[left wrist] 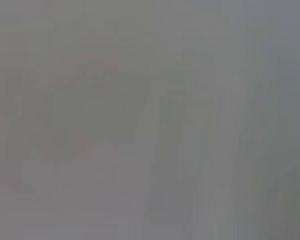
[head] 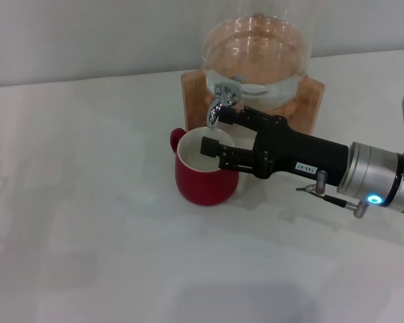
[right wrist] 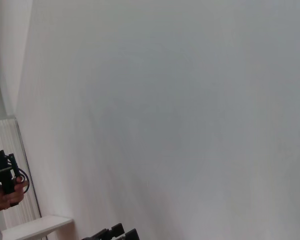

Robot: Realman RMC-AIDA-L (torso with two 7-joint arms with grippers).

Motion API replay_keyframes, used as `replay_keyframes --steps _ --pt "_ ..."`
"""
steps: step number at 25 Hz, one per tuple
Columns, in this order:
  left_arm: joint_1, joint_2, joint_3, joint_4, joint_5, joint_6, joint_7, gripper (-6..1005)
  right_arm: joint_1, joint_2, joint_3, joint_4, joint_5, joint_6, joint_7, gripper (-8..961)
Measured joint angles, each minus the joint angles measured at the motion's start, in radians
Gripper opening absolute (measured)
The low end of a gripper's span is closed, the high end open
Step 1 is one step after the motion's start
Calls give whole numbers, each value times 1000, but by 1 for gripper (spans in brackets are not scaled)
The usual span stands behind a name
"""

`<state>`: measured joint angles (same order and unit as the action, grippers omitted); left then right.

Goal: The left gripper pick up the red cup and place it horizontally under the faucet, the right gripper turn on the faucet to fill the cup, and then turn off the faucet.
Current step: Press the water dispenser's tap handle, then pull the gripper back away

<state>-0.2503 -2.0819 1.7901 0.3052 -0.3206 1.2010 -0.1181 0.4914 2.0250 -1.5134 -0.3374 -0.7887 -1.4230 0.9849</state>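
The red cup (head: 205, 182) stands upright on the white table, right under the spout of the chrome faucet (head: 219, 101), with its handle pointing left. My right gripper (head: 215, 131) reaches in from the right with its jaws open. Its upper finger lies beside the faucet's spout and its lower finger hangs over the cup's white inside. It holds nothing. In the right wrist view the tips of its black fingers (right wrist: 110, 233) show against a pale wall. My left gripper is not in any view, and the left wrist view shows only a grey blur.
The glass water jar (head: 256, 54) sits in a wooden stand (head: 311, 101) at the back of the white table (head: 87, 235). The right arm's silver wrist (head: 377, 175) crosses the right side. A wall stands behind the jar.
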Motion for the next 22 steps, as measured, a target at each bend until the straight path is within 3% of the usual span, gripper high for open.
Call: replay_keyframes --steps 22 --pt "-9 0 0 -5 0 -4 0 881 -4 0 3 0 2 1 -1 872"
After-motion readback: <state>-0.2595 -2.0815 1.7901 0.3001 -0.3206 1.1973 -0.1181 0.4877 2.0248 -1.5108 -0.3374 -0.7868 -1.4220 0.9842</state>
